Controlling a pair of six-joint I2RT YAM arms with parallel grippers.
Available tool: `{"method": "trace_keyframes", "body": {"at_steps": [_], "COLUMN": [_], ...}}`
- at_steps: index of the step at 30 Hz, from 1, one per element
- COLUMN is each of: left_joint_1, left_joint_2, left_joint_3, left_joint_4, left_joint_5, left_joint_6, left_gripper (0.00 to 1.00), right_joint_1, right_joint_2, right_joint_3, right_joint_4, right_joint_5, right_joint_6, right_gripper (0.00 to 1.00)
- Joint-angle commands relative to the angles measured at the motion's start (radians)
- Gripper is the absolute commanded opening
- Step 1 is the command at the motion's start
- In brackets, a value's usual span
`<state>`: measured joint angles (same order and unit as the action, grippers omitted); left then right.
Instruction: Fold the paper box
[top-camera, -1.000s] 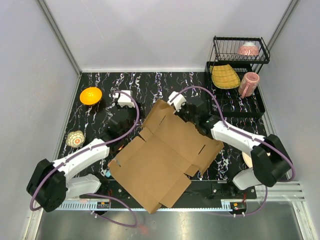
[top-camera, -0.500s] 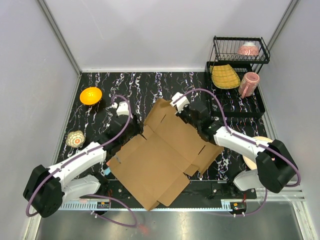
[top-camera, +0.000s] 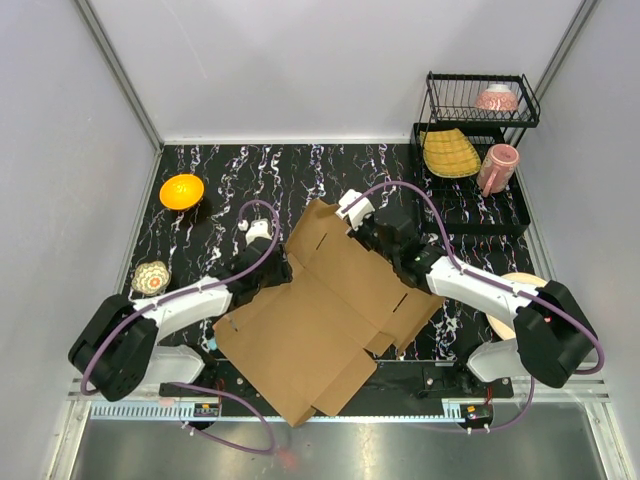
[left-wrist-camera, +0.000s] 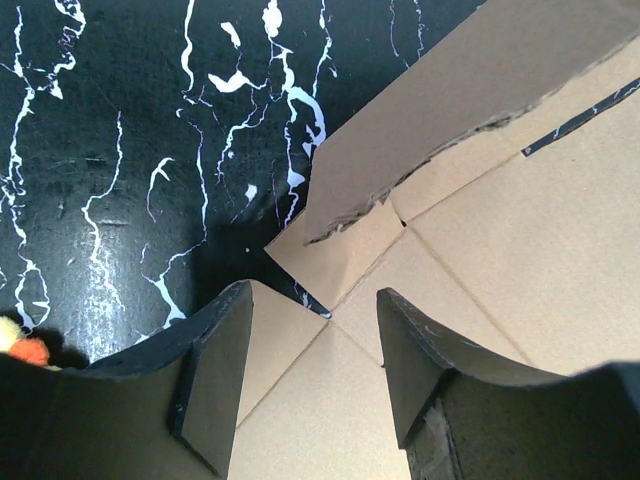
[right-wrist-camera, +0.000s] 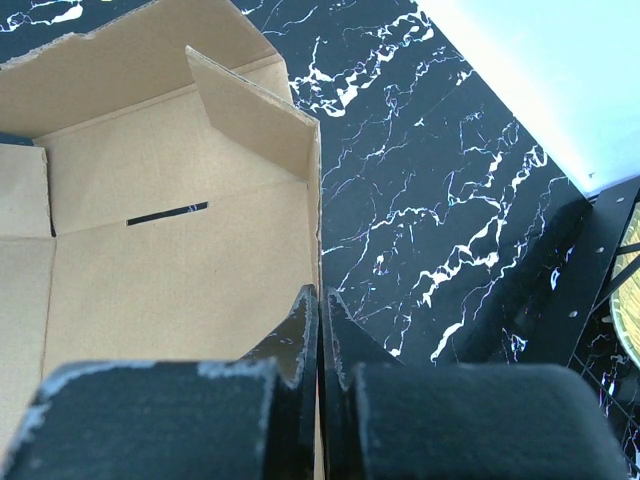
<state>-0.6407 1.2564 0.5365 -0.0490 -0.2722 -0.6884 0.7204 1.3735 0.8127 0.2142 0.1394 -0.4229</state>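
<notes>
Box (top-camera: 320, 325) lies mostly flat in the middle of the top view, turned diamond-wise on the table (top-camera: 200, 225), with its lowest corner past the table's front edge.

The left arm (top-camera: 180, 305) reaches from the lower left up and to the right, low over the table. It puts the left claw (top-camera: 280, 265) at the box's left edge. In the left wrist view the left claw (left-wrist-camera: 315, 375) stands about half wide. Its fingers (left-wrist-camera: 215, 385) are apart over flat cardboard, with nothing pinched between them.

The right arm (top-camera: 480, 287) stretches from the lower right toward the upper middle and brings the right claw (top-camera: 360, 232) to the box's upper right edge. In the right wrist view the right claw (right-wrist-camera: 320, 330) has its jaws pressed together, just where a raised side wall of the box (right-wrist-camera: 150, 250) runs down to them. Whether any cardboard sits between them cannot be told.

In the top view both claws' tips are hidden under their wrists. Both wrist views cut the box off at the frame edges. A plate (top-camera: 522, 281) at the right is half hidden behind the right arm. An orange scrap (left-wrist-camera: 25, 348) at the lower left edge of the left wrist view is cut off and too small to name.
</notes>
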Motion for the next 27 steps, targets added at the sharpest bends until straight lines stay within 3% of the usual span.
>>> {"method": "trace_keyframes", "body": {"at_steps": [1,9,16,22,27], "left_joint_1": [-0.004,-0.002,-0.008,-0.046,-0.1], "left_joint_2": [0.031,0.083,0.048,0.005,0.0], "left_joint_3": [0.025,0.08,0.019,-0.036,-0.059], "left_joint_4": [0.087,0.086,0.193,0.305,0.34], "left_joint_5": [-0.022,-0.018,0.079,0.102,0.099], "left_joint_6": [-0.004,0.016,0.044,0.067,0.096], "left_gripper": [0.56,0.53,0.39,0.24,0.17], "right_joint_1": [0.017,0.027,0.03,0.033,0.036], "right_joint_2": [-0.014,-0.017,-0.013,-0.013,-0.011], "right_joint_3": [-0.004,-0.012,-0.009,-0.01,-0.01], "right_joint_4": [0.059,0.062,0.062,0.062,0.062], "right_joint_5": [0.016,0.022,0.025,0.026,0.031], "right_joint_6": [-0.007,-0.013,-0.017,-0.019,-0.022], "right_gripper": [0.01,0.01,0.01,0.01,0.01]}}
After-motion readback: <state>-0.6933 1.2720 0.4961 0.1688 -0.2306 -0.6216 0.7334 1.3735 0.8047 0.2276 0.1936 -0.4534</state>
